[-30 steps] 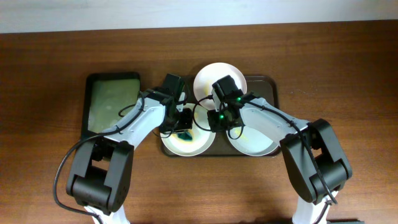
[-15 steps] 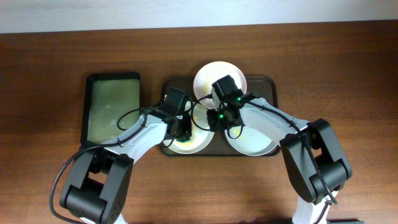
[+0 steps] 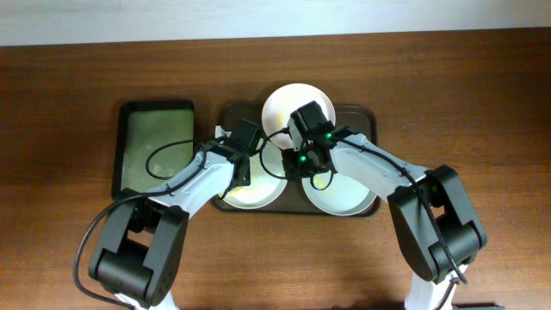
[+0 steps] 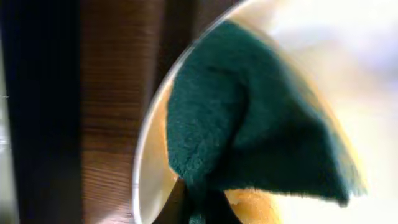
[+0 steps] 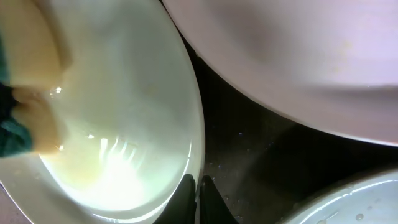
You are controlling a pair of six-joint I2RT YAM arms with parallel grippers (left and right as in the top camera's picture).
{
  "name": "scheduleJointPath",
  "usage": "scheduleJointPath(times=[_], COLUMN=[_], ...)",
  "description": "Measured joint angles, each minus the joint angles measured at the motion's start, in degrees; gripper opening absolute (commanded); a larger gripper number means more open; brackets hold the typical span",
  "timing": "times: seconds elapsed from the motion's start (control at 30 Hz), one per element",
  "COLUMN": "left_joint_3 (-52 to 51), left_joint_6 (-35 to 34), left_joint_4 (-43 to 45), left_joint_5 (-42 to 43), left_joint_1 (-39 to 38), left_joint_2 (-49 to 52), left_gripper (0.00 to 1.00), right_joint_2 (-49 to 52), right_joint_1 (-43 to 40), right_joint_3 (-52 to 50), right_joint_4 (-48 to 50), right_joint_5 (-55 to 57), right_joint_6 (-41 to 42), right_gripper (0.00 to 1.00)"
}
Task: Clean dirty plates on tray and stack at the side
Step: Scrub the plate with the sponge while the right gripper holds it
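Three white plates lie on the dark brown tray (image 3: 360, 120): a back plate (image 3: 280, 108), a front-left plate (image 3: 258, 191) with a yellowish film, and a front-right plate (image 3: 344, 196). My left gripper (image 3: 244, 172) is shut on a green sponge with a yellow underside (image 4: 249, 112) and presses it on the front-left plate near its left rim (image 4: 146, 155). Its fingers show at the bottom of the left wrist view (image 4: 199, 208). My right gripper (image 3: 297, 168) is shut on that plate's right rim (image 5: 198, 193). The right wrist view also shows that plate (image 5: 124, 124), the back plate (image 5: 298, 56) and the tray floor (image 5: 267, 162).
A smaller black tray with a greenish interior (image 3: 155, 145) lies on the wooden table (image 3: 465, 103) left of the brown tray. The front-right plate's rim shows at the corner of the right wrist view (image 5: 370, 202).
My left gripper has dragged the sponge from the plate's middle toward its left rim. The brown tray and its plates have slid a little to the left. The right gripper has closed on the front-left plate's rim.
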Motion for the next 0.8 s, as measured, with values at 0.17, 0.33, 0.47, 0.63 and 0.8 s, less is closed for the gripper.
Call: scheduleJointPath(times=[0.17,0.33,0.47,0.63,0.8], left_joint_3=[2.25,2.27,2.27,2.27,2.27], left_joint_6=[0.02,0.02,0.02,0.02,0.02], left_joint_4=[-3.34,-2.25,-2.08,-2.05,-2.05], left_joint_5=[-1.25,3.41,6.21,6.71,6.71], left_joint_1=[0.59,1.84,1.99,1.99,1.99], left_joint_2=[0.17,-1.73,-1.75,-1.75,-1.75], left_gripper=[0.0,0.0,0.0,0.0,0.0], right_joint_2=[0.0,0.0,0.39,0.55,0.55], right_joint_1=[0.0,0.0,0.28,3.85,3.91], right_joint_3=[0.02,-0.04,-0.11,-0.2,-0.2], right_joint_4=[-0.31,0.26,2.14,3.65,3.65], right_joint_5=[0.44,2.01,2.58,4.22,5.49], right_joint_6=[-0.15,-0.31,1.09,1.38,2.36], right_gripper=[0.28,0.28,0.27,0.28,0.2])
